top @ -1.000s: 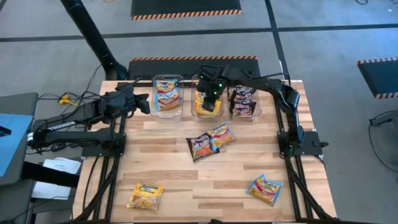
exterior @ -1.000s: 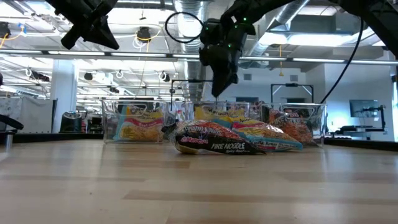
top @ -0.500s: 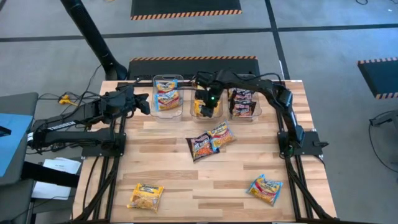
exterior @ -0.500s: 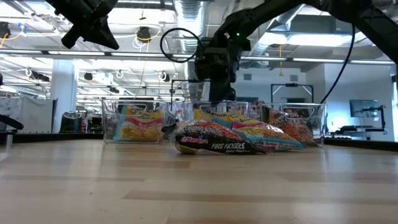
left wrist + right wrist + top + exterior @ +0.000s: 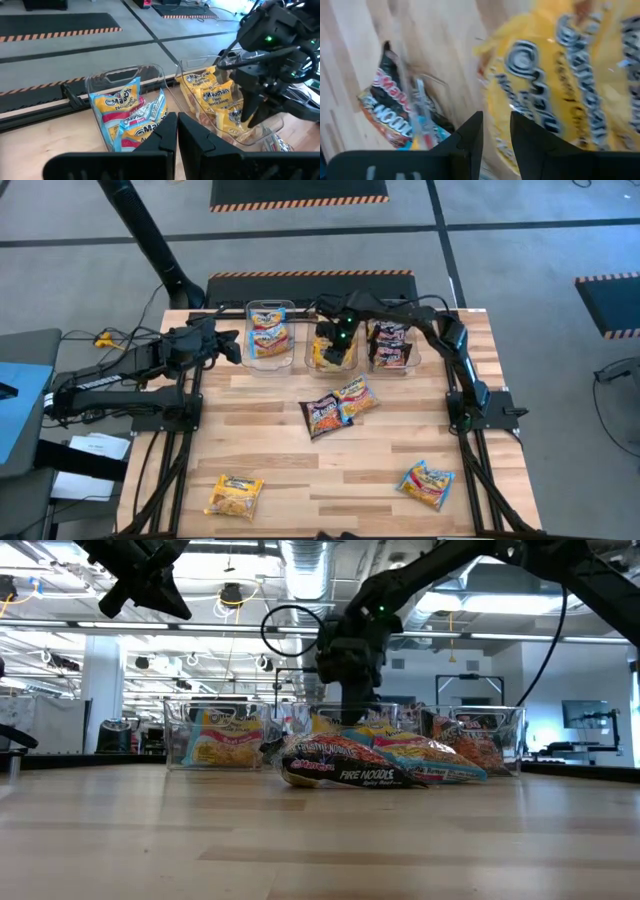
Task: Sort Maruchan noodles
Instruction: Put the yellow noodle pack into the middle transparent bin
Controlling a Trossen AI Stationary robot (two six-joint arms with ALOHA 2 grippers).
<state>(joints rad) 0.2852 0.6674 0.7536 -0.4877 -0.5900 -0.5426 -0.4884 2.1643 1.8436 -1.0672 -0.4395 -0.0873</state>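
Right gripper (image 5: 335, 352) is down in the middle bin (image 5: 312, 358), at the table's (image 5: 280, 440) far edge. Its fingers (image 5: 470, 132) stand slightly apart, right over the yellow packets (image 5: 560, 75) in that bin; nothing visibly pinched between them. The low view shows the same gripper (image 5: 352, 710) dipped to the bin rim.

Left gripper (image 5: 228, 345) hangs above the table's left far corner, beside the left bin (image 5: 268, 308), fingers (image 5: 165, 137) pressed together, holding nothing.

Noodles:
- Left bin: blue-pink packets (image 5: 268, 337).
- Middle bin: yellow-orange packets, several stacked.
- Right bin (image 5: 412, 355): dark packets (image 5: 390, 342).
- Table centre: one dark packet (image 5: 322, 416) and one blue-pink packet (image 5: 356, 399), touching and partly overlapped, just in front of the bins.
- Near left: a yellow packet (image 5: 234, 496), lying flat by itself.
- Near right: a blue-pink packet (image 5: 427, 484), lying flat by itself, well apart from the rest.

The low view shows the central pair as a heap (image 5: 345, 762) in front of the bin row.
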